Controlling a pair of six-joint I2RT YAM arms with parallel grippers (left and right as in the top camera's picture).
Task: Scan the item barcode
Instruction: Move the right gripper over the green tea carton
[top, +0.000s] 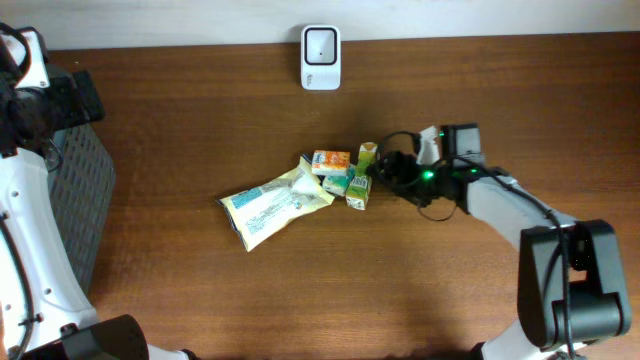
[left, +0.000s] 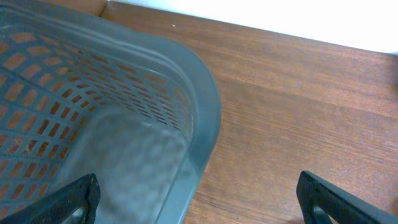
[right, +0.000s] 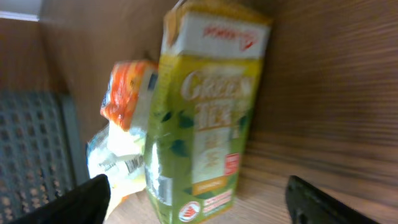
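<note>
While the right gripper (top: 390, 168) holds its jaws apart just right of the green tea carton (right: 205, 118), unclamped, that carton sits crowded by an orange packet (top: 331, 160) and a white pouch (top: 275, 205) just beside it. Meanwhile the left gripper (left: 199, 208) hangs spread wide over the grey basket (left: 205, 112) rim; the white scanner (top: 320, 43) sits well apart at the far edge of the table (top: 200, 120).

I see the tea carton (right: 205, 118), yellow-green and printed "Green Tea", in a small cluster at mid-tabletop (top: 200, 290), just beside an orange packet (top: 331, 160) and a pale pouch (top: 275, 203) that lies flat. The scanner (top: 321, 57), a white box with a window, sits at the far edge, well apart from them.
</note>
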